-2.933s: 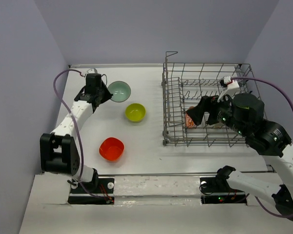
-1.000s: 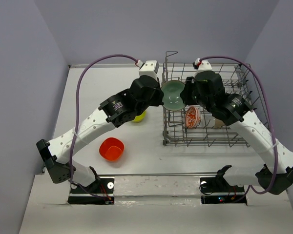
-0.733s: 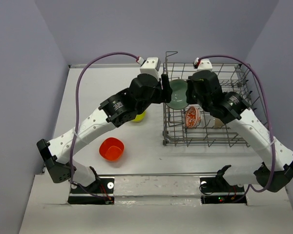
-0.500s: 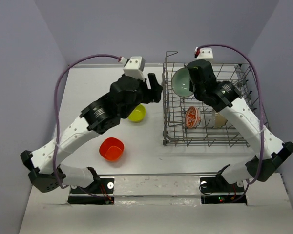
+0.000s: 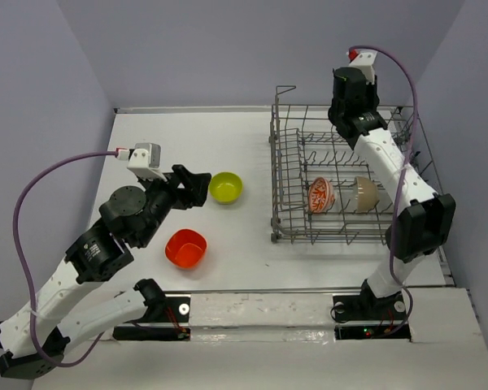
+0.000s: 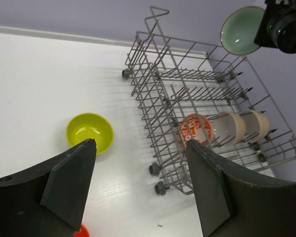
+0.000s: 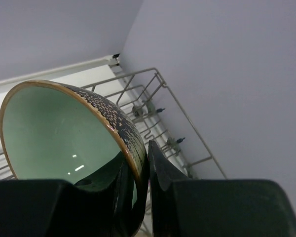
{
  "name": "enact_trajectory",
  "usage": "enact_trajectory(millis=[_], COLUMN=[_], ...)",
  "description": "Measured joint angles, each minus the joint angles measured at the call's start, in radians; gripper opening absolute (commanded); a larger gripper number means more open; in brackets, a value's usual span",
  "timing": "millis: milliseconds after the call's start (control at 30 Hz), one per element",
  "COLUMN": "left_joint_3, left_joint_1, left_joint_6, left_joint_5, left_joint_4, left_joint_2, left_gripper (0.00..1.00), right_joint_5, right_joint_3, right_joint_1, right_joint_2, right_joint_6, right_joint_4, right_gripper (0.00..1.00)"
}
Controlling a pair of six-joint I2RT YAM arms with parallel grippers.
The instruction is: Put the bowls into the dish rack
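Black fingers of the right gripper [image 7: 138,163] pinch the rim of a small round pale teal bowl [image 7: 54,133] with a dark speckled outside. The fingers are closed to a narrow gap, one inside the wall and one outside. The right arm holds the bowl high over the far side of the large grey wire dish rack [image 5: 333,231], above the tines. The left gripper [image 5: 193,184] is spread wide and holds nothing. It hangs over the white table [image 5: 228,138] just beside the lime-yellow round bowl [image 5: 225,187], not touching it.

By count, one pale teal bowl is in the air. Two bowls are on the table: the lime-yellow one and a rounded-square orange-red bowl [image 5: 185,248] nearer the arm bases. In the rack, one white bowl with red patterning [image 5: 321,195] stands on edge among the tines. Beside it are cream bowls [image 6: 229,127] that show as two in the left wrist view but merge into one pale shape from above. There is one rack and two arms.

Half a second earlier the pale teal bowl was over the rack's far left corner, and the left gripper was up by the rack's left wall. That gripper has since drawn back towards the table's left side. A second ago both grippers met at the bowl, and 2.9 seconds ago the left gripper held it above the table at the far left.
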Motion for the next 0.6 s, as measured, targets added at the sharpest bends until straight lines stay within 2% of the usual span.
enact_trajectory(millis=[200, 367, 467, 600], left_joint_3=[-0.145, -0.201, -0.233, -0.282], left_joint_1=[0.013, 0.027, 0.053, 0.122], left_joint_6=[0.037, 0.065, 0.087, 0.106], left_joint_5=[-0.028, -0.031, -0.008, 0.051], left_joint_4=[-0.029, -0.02, 0.002, 0.027], left_joint_2=[-0.118, -0.163, -0.161, -0.159], left_gripper=[0.84, 0.85, 0.86, 0.86], right_joint_5=[0.067, 0.097, 0.111, 0.121], right_joint_3=[-0.152, -0.277, -0.337, -0.403], right_joint_1=[-0.006, -0.006, -0.006, -0.006], right_joint_2=[0.109, 0.167, 0.179, 0.179], right_joint_6=[-0.336, -0.642, -0.805, -0.915], right_joint_4=[0.431, 0.815, 0.991, 1.139], right_gripper=[0.01, 0.01, 0.01, 0.01])
